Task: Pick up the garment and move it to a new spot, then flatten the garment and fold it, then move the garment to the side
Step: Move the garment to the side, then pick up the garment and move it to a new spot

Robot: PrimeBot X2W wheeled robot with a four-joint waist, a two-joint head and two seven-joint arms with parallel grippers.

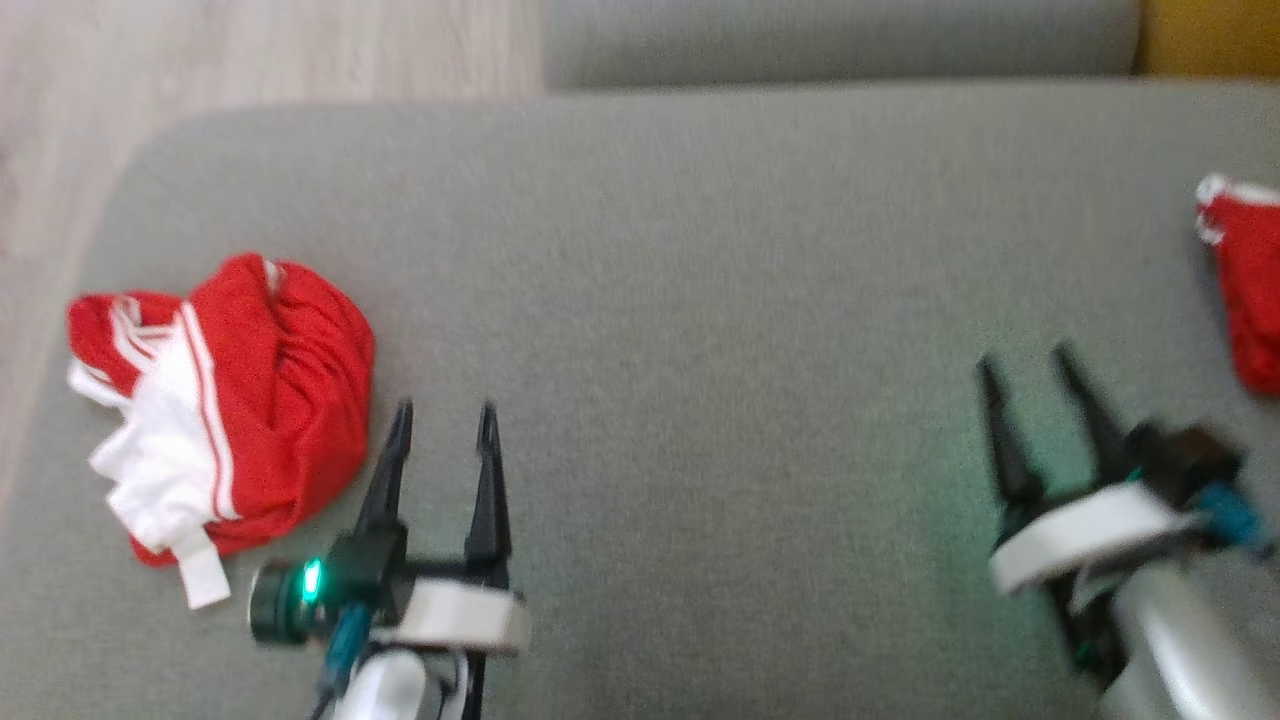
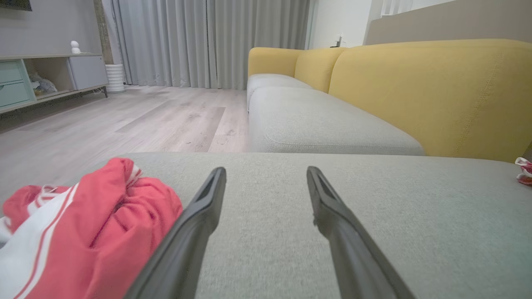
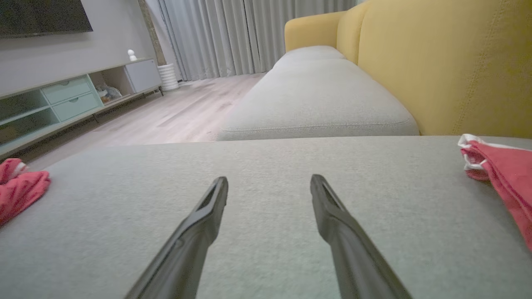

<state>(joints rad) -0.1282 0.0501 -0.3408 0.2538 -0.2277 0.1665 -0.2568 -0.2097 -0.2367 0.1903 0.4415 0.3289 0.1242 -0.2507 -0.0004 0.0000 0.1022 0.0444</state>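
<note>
Both arms hover empty over the grey sofa seat [image 1: 700, 300]. The left gripper [image 1: 445, 408] has its jaws spread, and so does the right gripper [image 1: 1025, 356], with nothing between either pair. The garment [image 1: 260, 400], red with white stripes, lies crumpled in a heap near the seat's left end, just beside the left gripper's fingertips. A second red piece [image 1: 1245, 300] lies at the far right edge, apart from the right gripper. To my eye the pick-up is the step in hand. Next, the left arm needs to swing over the heap, come down and pinch a good fold.
</note>
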